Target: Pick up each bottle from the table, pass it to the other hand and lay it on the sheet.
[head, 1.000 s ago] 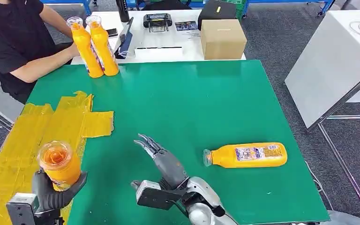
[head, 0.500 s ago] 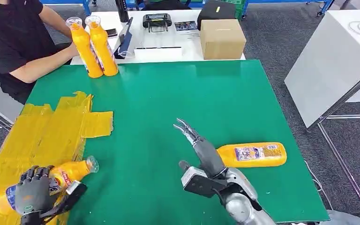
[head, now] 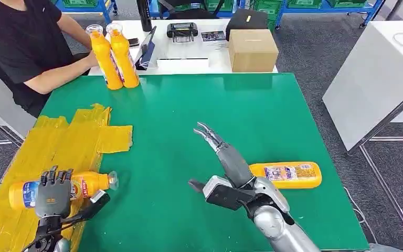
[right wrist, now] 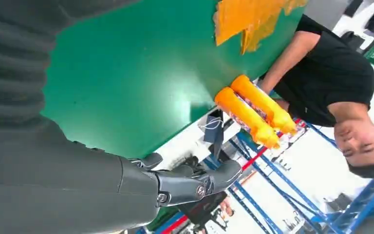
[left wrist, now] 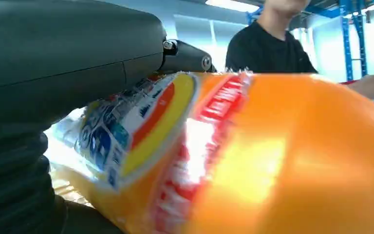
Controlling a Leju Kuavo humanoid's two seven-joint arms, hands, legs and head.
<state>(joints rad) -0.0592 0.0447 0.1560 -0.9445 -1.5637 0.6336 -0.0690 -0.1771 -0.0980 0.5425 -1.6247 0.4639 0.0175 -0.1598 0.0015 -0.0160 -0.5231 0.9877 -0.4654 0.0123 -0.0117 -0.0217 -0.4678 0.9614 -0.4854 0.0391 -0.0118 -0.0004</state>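
Over on the near left, my left hand [head: 54, 185] has its fingers open over the released bottle [head: 90, 182], which is lying flat on the yellow sheet [head: 57, 140] with its cap pointing right, poking just past the sheet's edge onto the green table [head: 189, 110]. From the left wrist camera that bottle [left wrist: 253, 161] is pressed right up against the palm, but I'm no longer gripping it.

Far left, a person [head: 26, 42] has a hand by two upright bottles [head: 114, 55] at the table's far edge.

Middle-right, my right hand [head: 225, 157] hovers with fingers spread and pointing away, holding nothing. The loose bottle [head: 288, 175] lies on its side just beside it, near right, cap end hidden behind the hand.

What worries me: that bottle on the sheet is round and on its side, so if I draw the hand away carelessly it could roll off toward the near edge. Same deal on the right: a sloppy reach could nudge the loose one and send it rolling toward the table's near or far edge. Slippery plastic won't help the grab either.
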